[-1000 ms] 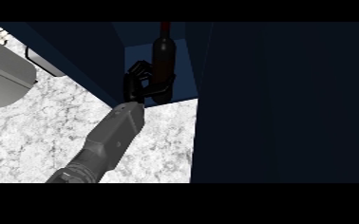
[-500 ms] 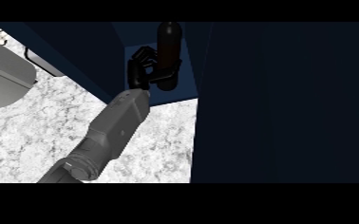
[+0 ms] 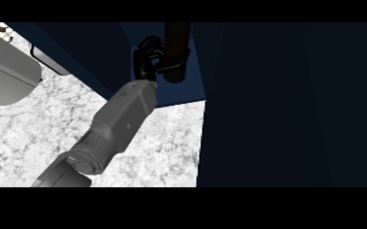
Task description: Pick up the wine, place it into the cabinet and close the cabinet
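Wine (image 3: 175, 53) was glass, heavy, slippery and breakable; your left hand (image 3: 149, 58) was curled round its fat middle, inside the cabinet (image 3: 86, 53).

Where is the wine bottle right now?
In the head view the wine bottle is at the top centre, inside the dark blue cabinet, held in the fingers of the robot's left hand.

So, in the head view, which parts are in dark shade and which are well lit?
Head view: the dark blue cabinet lies in deep shade, so the dark wine bottle and black left hand barely stand out; the white marble counter is brightly lit.
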